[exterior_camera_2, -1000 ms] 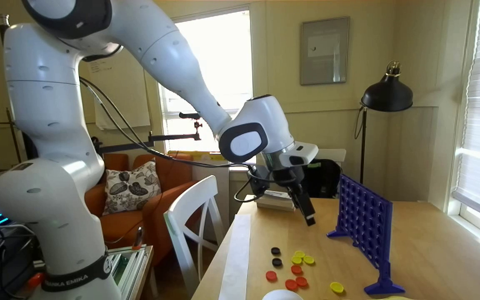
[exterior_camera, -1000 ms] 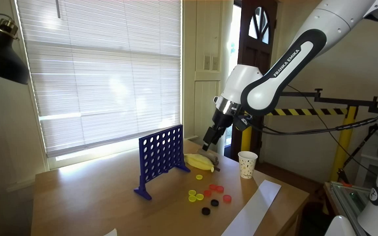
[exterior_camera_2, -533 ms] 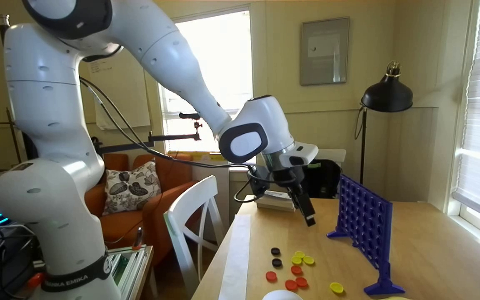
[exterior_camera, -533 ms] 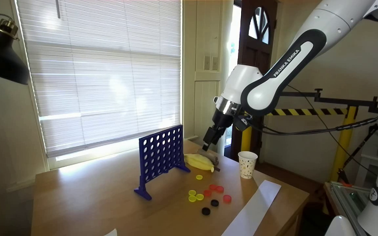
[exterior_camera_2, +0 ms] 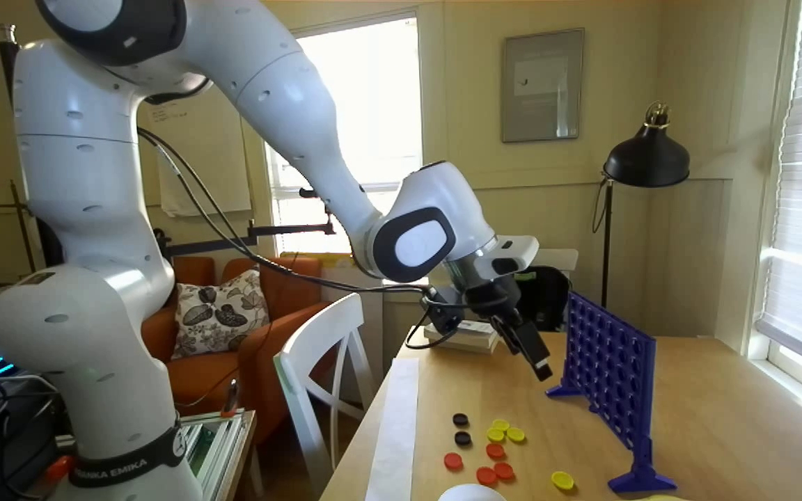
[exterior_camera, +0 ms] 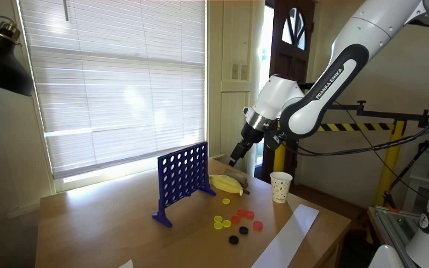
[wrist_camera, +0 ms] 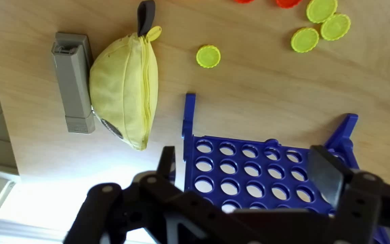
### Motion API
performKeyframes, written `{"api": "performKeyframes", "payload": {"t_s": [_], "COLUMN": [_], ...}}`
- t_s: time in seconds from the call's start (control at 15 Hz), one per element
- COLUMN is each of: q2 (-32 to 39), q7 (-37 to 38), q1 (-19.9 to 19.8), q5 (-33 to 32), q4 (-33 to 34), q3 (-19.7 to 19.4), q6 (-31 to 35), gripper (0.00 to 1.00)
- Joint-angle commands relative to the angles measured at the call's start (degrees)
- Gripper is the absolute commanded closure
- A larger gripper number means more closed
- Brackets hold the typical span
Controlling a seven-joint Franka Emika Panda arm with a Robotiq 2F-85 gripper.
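Observation:
My gripper [wrist_camera: 244, 152] stands open with nothing between its fingers, held above the table. Beyond the fingers in the wrist view is a blue upright rack [wrist_camera: 240, 169] with rows of round holes; in both exterior views the rack [exterior_camera: 184, 175] stands on its feet beside the gripper [exterior_camera_2: 542, 372]. I cannot tell the exact gap, but no contact shows. A yellow banana-shaped pouch [wrist_camera: 124, 91] lies against a grey stapler [wrist_camera: 74, 84]. One yellow disc [wrist_camera: 208, 56] lies alone near the rack; more yellow discs [exterior_camera_2: 500, 424], red discs [exterior_camera_2: 495, 451] and black discs [exterior_camera_2: 463, 438] are scattered on the wood.
A patterned paper cup [exterior_camera: 280, 188] stands near the table edge, by a long white paper strip [exterior_camera: 289, 234]. Books [exterior_camera_2: 470, 335] sit at the far end in an exterior view. A white chair [exterior_camera_2: 324, 376] is beside the table, and a black lamp [exterior_camera_2: 648, 156] stands behind.
Over the last half second the arm has shifted and the gripper has swung a little toward the rack, tilting more. It stays open. The objects on the table have not moved.

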Motion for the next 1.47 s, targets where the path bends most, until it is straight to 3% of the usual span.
{"api": "performKeyframes", "payload": {"t_s": [0.0, 0.2, 0.67, 1.0, 1.4], "q2": [2.8, 5.1, 11.0, 16.2, 21.4], "q7": [3.2, 0.9, 1.5, -1.7, -5.8], "q1": [0.3, -0.4, -0.1, 0.6, -0.7], "q5": [-2.2, 2.4, 0.7, 3.8, 7.3], "q4": [0.9, 1.9, 6.1, 10.1, 13.8], "q3": [-1.3, 0.0, -2.4, -3.1, -1.1], "q6": [1.5, -0.6, -3.2, -4.9, -3.9], "gripper": [0.0, 0.0, 0.0, 0.0, 0.0]}}
